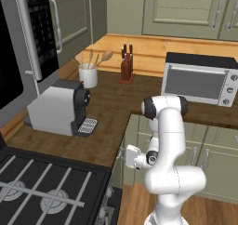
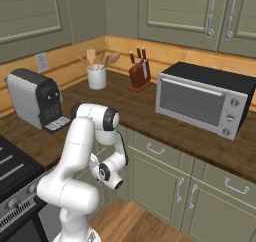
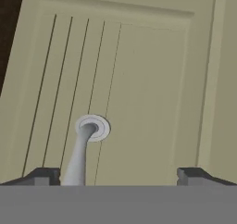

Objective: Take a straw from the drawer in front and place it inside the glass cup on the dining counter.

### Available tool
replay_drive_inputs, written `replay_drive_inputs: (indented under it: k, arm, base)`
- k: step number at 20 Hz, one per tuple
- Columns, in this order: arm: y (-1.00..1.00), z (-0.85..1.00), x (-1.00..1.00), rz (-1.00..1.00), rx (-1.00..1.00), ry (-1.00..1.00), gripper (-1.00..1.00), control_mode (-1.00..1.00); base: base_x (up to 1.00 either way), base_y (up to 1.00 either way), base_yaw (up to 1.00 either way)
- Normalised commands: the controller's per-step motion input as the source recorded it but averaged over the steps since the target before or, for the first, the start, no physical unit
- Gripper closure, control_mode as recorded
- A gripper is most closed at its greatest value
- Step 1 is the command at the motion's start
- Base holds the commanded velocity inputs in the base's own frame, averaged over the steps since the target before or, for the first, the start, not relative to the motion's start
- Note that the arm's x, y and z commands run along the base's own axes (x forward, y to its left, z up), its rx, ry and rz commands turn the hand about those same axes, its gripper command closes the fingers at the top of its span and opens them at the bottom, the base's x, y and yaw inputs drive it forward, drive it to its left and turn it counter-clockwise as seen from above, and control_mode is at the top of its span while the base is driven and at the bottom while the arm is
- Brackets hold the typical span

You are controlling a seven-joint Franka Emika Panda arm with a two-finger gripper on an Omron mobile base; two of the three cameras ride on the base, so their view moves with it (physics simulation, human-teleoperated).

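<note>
The gripper (image 3: 118, 174) stands wide open, holding nothing, close in front of a sage-green panelled cabinet front (image 3: 139, 79). A silver handle (image 3: 81, 153) on that front rises just inside the left fingertip (image 3: 44, 176). Whether this front is the drawer cannot be told.

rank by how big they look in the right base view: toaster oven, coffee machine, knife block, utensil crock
1. toaster oven
2. coffee machine
3. knife block and utensil crock: these look much alike, so I will not rank them; both stand farthest back, which shrinks them.
</note>
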Motion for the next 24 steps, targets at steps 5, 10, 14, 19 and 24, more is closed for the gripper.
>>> replay_drive_inputs:
  k: [5, 10, 14, 19, 24]
  arm:
    - [0.04, 0.15, -0.27, 0.02, 0.00, -0.05, -1.00, -1.00]
    - [0.05, 0.23, -0.01, 0.01, 0.00, 0.00, -1.00, -1.00]
    - [0.20, 0.07, 0.09, 0.00, 0.00, 0.02, -1.00, -1.00]
    - [0.37, 0.00, 0.01, 0.00, -0.03, 0.01, -1.00, -1.00]
    - [0.34, 0.00, 0.00, 0.00, -0.05, 0.00, 1.00, -1.00]
  base:
    - [0.00, 0.00, 0.00]
    - [0.00, 0.00, 0.00]
    - [0.00, 0.00, 0.00]
    - [0.00, 0.00, 0.00]
    - [0.00, 0.00, 0.00]
